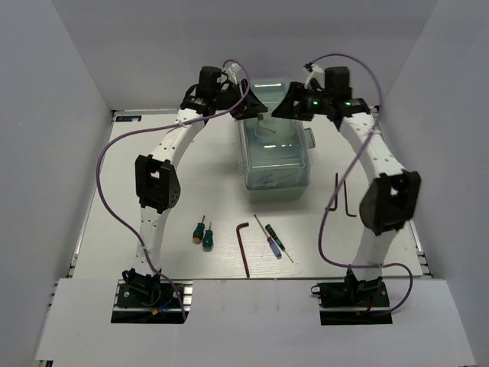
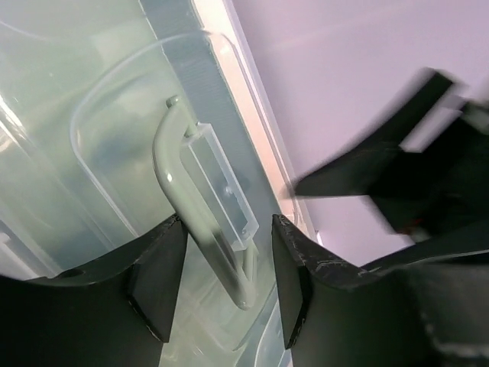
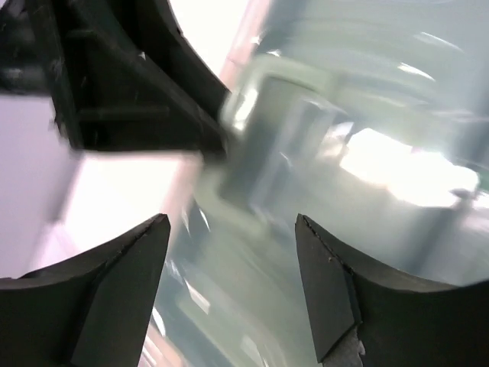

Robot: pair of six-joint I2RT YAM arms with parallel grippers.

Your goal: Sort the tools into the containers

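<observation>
The toolbox (image 1: 276, 164), pale green with a clear lid (image 2: 46, 138), stands at the back middle of the table. My left gripper (image 1: 256, 108) hangs over its far end. In the left wrist view this gripper (image 2: 228, 222) is open, its fingers on either side of the box's pale green carry handle (image 2: 170, 153) with a gap on the right. My right gripper (image 1: 289, 107) faces it from the right, and is open and empty (image 3: 231, 222) over the blurred lid (image 3: 367, 115). On the table lie two green-handled screwdrivers (image 1: 202, 233), a hex key (image 1: 243, 248), two precision screwdrivers (image 1: 273, 241) and more hex keys (image 1: 340, 195).
Purple cables (image 1: 103, 164) loop from both arms over the table sides. White walls close in left, right and behind. The loose tools lie between the toolbox and the arm bases (image 1: 149, 294).
</observation>
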